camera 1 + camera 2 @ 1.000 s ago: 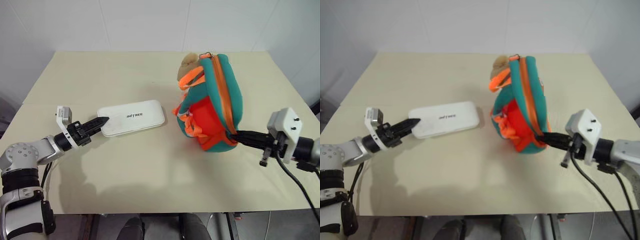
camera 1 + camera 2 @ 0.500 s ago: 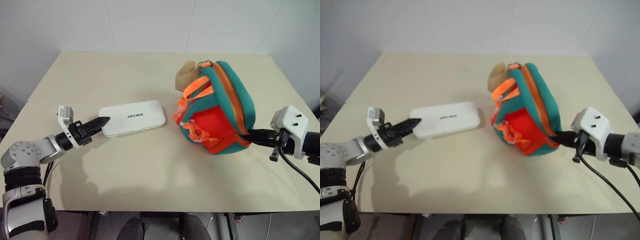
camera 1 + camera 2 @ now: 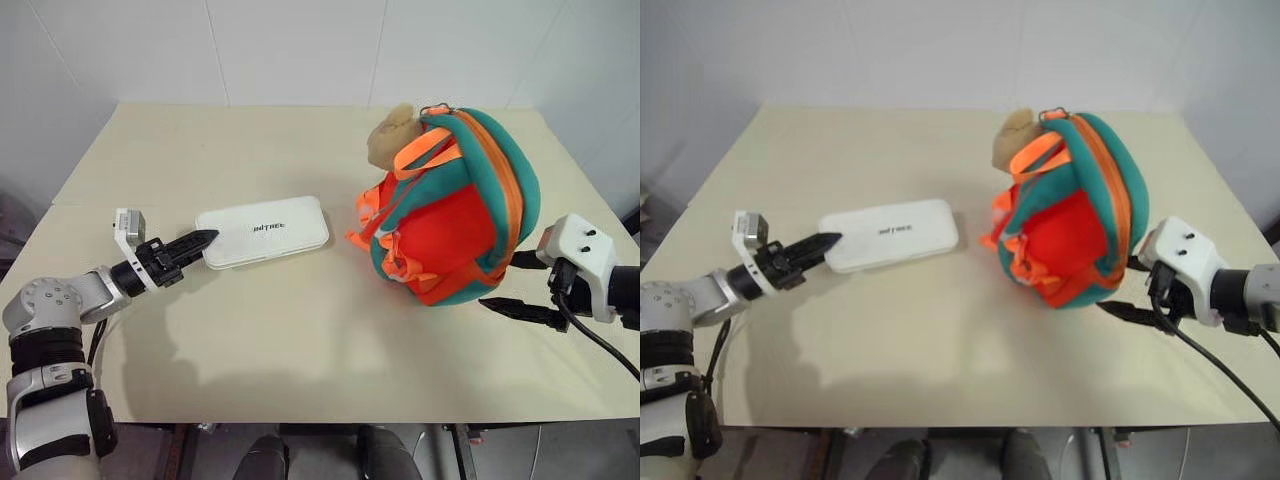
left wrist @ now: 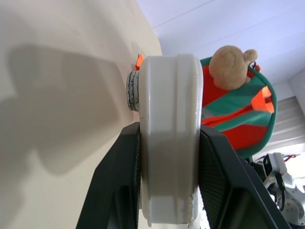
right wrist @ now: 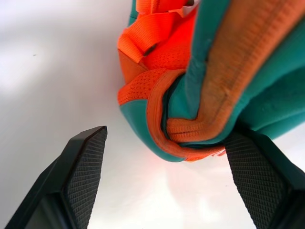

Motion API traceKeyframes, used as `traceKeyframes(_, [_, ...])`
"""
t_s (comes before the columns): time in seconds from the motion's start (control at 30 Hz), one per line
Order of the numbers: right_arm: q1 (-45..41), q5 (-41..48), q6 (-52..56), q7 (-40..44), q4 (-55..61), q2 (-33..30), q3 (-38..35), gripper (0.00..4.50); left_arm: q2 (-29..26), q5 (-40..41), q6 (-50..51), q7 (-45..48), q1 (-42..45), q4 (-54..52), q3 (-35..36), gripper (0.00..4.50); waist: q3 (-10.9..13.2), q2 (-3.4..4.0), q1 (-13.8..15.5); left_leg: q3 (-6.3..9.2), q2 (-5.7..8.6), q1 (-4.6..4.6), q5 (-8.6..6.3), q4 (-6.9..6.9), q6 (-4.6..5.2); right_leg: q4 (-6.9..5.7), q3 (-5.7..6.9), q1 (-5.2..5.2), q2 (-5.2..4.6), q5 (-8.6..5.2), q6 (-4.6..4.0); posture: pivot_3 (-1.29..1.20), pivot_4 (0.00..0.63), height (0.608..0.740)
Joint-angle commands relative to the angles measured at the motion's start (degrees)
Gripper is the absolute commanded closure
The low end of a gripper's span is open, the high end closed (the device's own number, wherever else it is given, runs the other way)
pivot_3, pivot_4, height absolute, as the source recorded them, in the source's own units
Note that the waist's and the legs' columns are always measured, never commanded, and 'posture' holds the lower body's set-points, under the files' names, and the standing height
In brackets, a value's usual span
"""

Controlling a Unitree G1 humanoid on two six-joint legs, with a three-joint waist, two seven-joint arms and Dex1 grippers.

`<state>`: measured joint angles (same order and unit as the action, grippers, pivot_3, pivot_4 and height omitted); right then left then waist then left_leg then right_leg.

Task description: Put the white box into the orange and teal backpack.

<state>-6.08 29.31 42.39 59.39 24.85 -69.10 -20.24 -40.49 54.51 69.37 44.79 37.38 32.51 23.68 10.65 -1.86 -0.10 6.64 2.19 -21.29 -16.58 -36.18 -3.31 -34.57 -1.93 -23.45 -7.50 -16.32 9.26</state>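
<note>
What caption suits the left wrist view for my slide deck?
Left gripper clamps the white box on edge, with the orange and teal backpack and its plush bear beyond.

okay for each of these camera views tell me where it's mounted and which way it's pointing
Left and right eye views: on the head, looking forward and down at the table; both arms show.
Left wrist view: on the left wrist, looking along the left gripper, shut on the box.
Right wrist view: on the right wrist, looking along the open right gripper.
Shared: the backpack shows in all of them.
</note>
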Motion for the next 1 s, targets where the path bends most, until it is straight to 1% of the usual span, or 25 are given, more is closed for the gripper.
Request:
traceKeyframes(0.03, [0.2, 0.3, 1.5, 0.5, 1.5, -1.7, -2.5, 0.00, -0.4, -0.5, -0.7, 2.4, 1.7, 0.3, 0.8, 3.23, 0.0, 0.00, 0.0, 0.00, 0.00, -0.01, 0.01, 0.01, -0.01, 0.03, 0.00, 0.00, 0.00, 0.00, 0.00, 0.00, 0.150, 0.740])
traceKeyframes(0.13, [0.2, 0.1, 2.3, 0.7, 2.2, -2.7, -3.5, 0.00, -0.4, -1.5, -0.9, 3.2, 2.4, 1.2, 0.7, 3.23, 0.0, 0.01, 0.0, -0.02, 0.00, -0.03, 0.01, 0.03, -0.03, 0.08, 0.00, -0.02, -0.01, 0.00, 0.01, 0.00, 0.150, 0.740])
traceKeyframes(0.27, [-2.2, 0.3, 3.7, -0.7, 2.0, -3.3, -3.8, 0.00, -0.1, -2.9, -1.2, 4.3, 3.2, 2.4, 0.2, 3.23, 0.0, 0.01, 0.0, -0.03, 0.00, -0.05, 0.01, 0.02, -0.02, 0.07, 0.00, -0.05, -0.01, 0.00, 0.01, 0.00, 0.150, 0.740])
traceKeyframes(0.47, [-2.4, 0.3, 5.6, 0.2, 2.3, -4.3, -6.7, 0.00, 0.3, -4.6, -2.0, 5.8, 4.5, 4.1, -0.4, 3.23, 0.0, 0.02, 0.1, -0.04, 0.00, -0.06, 0.01, 0.06, -0.02, 0.08, 0.01, -0.06, -0.01, 0.00, 0.01, 0.00, 0.150, 0.740])
traceKeyframes(0.57, [-3.6, 2.1, 7.9, -0.3, 3.2, -4.1, -8.6, 0.00, 0.6, -5.5, -2.4, 6.6, 5.1, 4.9, -0.8, 3.23, 0.0, 0.03, 0.0, -0.05, 0.00, -0.10, 0.01, 0.06, -0.02, 0.09, 0.01, -0.09, -0.01, 0.00, 0.01, 0.00, 0.150, 0.740])
traceKeyframes(0.77, [6.0, -0.9, 10.9, 4.1, 6.4, -5.5, -14.8, 0.00, 0.9, -7.1, -3.2, 8.3, 5.9, 6.6, -1.4, 3.23, 0.0, 0.03, 0.2, -0.07, 0.00, -0.13, 0.00, 0.06, -0.01, 0.07, 0.01, -0.12, -0.01, 0.00, 0.02, 0.00, 0.150, 0.740])
traceKeyframes(0.83, [9.8, -0.8, 11.9, 5.3, 8.8, -4.9, -16.2, 0.00, 1.1, -7.5, -3.2, 8.6, 6.1, 6.9, -1.5, 3.23, 0.0, 0.03, 0.2, -0.09, 0.01, -0.15, 0.00, 0.04, 0.00, 0.07, 0.01, -0.12, -0.01, 0.02, 0.04, 0.00, 0.150, 0.740])
traceKeyframes(0.9, [11.9, 1.1, 13.7, 5.0, 12.4, -3.3, -16.3, 0.00, 1.1, -7.9, -3.2, 8.9, 6.3, 7.1, -1.5, 3.23, 0.0, 0.02, 0.2, -0.09, 0.00, -0.15, 0.00, 0.03, 0.00, 0.04, 0.01, -0.12, -0.01, 0.02, 0.05, 0.00, 0.150, 0.740])
traceKeyframes(1.0, [12.2, 4.8, 16.3, 3.5, 16.7, -1.0, -15.2, 0.00, 1.0, -8.2, -3.1, 9.2, 6.4, 7.1, -1.5, 3.23, 0.0, 0.02, 0.0, -0.09, -0.02, -0.13, 0.00, -0.01, 0.00, 0.03, 0.01, -0.12, 0.00, 0.02, 0.05, 0.00, 0.150, 0.740])
